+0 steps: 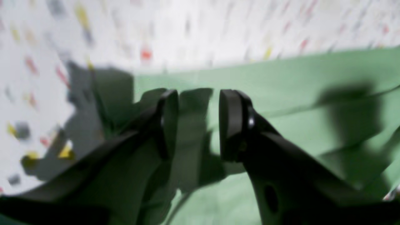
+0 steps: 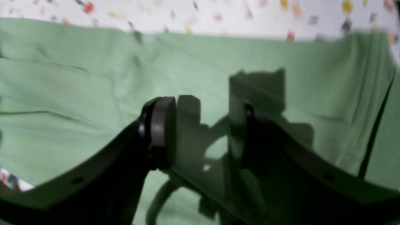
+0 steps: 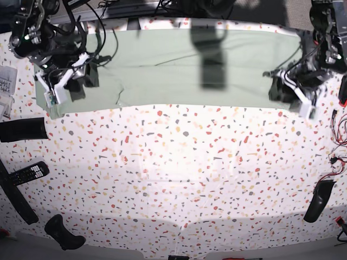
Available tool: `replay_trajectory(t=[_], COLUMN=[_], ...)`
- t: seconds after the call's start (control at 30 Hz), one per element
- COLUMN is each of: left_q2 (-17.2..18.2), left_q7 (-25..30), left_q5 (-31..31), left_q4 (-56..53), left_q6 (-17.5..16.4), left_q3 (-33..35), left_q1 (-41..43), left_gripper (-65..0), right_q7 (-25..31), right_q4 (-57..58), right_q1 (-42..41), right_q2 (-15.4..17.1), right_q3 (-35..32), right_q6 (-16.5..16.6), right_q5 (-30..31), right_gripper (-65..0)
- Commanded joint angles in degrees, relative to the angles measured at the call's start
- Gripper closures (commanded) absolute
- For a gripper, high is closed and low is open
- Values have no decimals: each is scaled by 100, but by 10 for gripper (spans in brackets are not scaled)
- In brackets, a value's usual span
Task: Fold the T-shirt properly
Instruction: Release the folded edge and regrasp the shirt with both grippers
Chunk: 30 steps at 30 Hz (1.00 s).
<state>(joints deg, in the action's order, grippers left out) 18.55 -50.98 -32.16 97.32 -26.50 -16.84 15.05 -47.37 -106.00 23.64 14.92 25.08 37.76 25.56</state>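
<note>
The T-shirt [image 3: 184,67] lies as a long flat band along the far edge of the speckled table [image 3: 179,173], seemingly folded lengthwise only, with cross folds left, while the left gripper [image 1: 198,125] and right gripper [image 2: 203,131] hover over its ends, jaws parted, holding nothing.

Bright, even light falls from overhead. Both wrist views are soft and smeared: the speckles of the worktop [image 1: 187,34] blur into streaks, and each hand, left hand [image 1: 198,123] and right hand [image 2: 203,131], is dark and out of focus. Hard shadows lie on the T-shirt [image 2: 78,93] just beyond the fingers. The base view is sharper, bowed at its edges, with a dark arm shadow across the T-shirt.
</note>
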Motion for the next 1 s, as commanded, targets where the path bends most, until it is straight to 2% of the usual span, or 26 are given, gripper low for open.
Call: replay_trajectory(t=[0.0, 0.27, 0.47, 0.63, 0.83, 0.97], left_q2=[48, 48, 50, 50, 52, 52], left_q7=[164, 275, 188, 116, 286, 286], left_q5=[-153, -170, -170, -166, 732, 820], left_q4=[15, -520, -894, -1180, -1716, -2232], left_q6=[-79, -236, -247, -249, -245, -245], left_q3=[-37, -37, -37, -37, -35, -35], left_q1=[-59, 221, 225, 210, 52, -332], left_gripper=[-189, -189, -189, -189, -190, -190], right_q7=[162, 168, 166, 186, 625, 584], right_q4=[0, 623, 649, 704, 1641, 2406], right_q1=[-35, -109, -107, -111, -555, -1121], right_q2=[66, 63, 61, -4, -4, 0], right_q3=[28, 17, -11, -280, -1005, -1200], right_q6=[48, 92, 92, 92, 79, 79], right_q5=[74, -7, -4, -9, -490, -507], right_gripper=[-269, -260, -260, -260, -260, -260])
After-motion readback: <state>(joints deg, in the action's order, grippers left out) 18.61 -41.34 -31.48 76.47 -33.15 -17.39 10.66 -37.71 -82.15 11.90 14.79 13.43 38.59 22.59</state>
